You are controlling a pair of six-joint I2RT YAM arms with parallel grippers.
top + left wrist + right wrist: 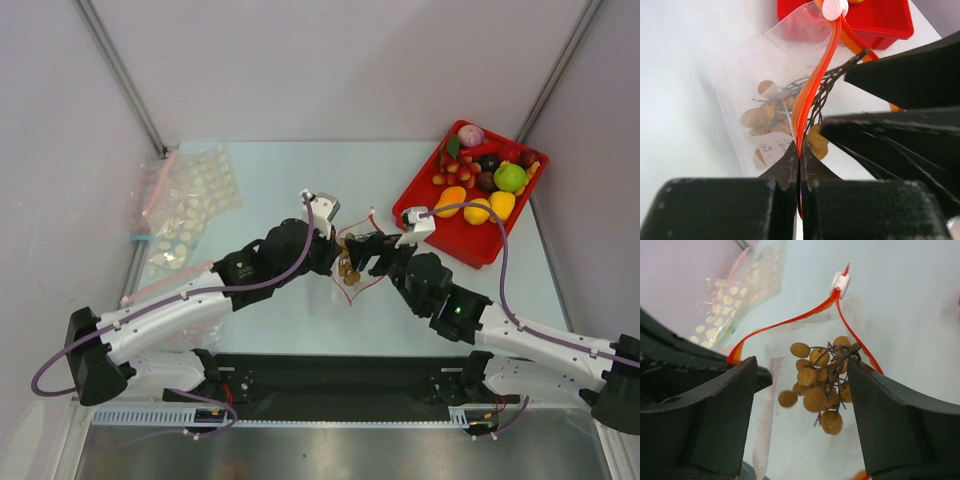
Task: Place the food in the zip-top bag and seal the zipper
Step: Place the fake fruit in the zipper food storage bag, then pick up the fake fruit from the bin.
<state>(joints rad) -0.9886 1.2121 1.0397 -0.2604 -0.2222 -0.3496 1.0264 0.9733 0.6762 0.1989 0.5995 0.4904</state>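
The left tool (pixel 799 161) is clamped tight on the thin red-orange zipper strip (pixel 816 82) of the small clear plastic zip-top bag (pixel 740 75) at mid tabletop (pixel 280 180). The right tool (pixel 802 390) stands spread wide over the brown nut-like cluster (pixel 817 390) lying inside the bag, gripping nothing. Filling seems underway: next, the right tool should probably fetch another toy fruit (pixel 478 211) from the red plastic tray (pixel 472 240).

White left arm (pixel 170 310) and right arm (pixel 545 335), black joints, purple cables (pixel 503 275).
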